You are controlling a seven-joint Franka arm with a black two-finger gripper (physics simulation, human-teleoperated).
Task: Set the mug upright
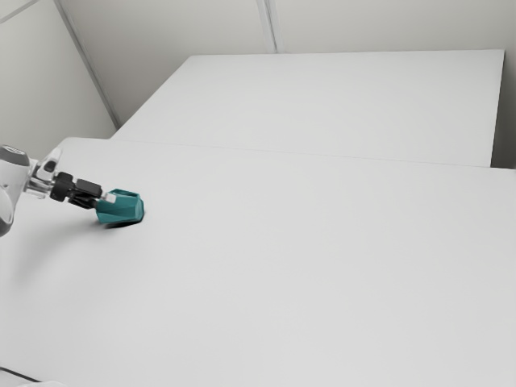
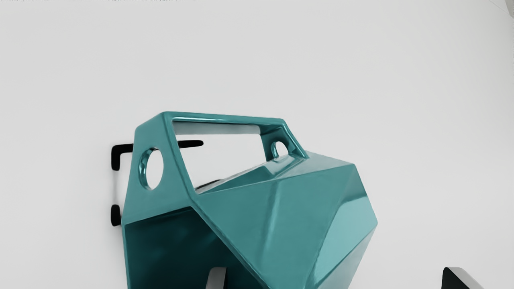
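- Slopes the gripper (image 1: 110,198) down at the mug (image 1: 121,210)
- Spreads the fingers (image 2: 216,279) wide
- Sees the mug lying sideways, mouth toward one finger, long axis toward the other

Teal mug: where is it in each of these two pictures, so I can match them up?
Exterior view: the teal mug is toward the exterior view's left, at the tip of the gripper.
Wrist view: the mug is large and close, its handle facing the camera and its dark opening behind one fingertip.
Shared landmark: the gripper's fingertips.
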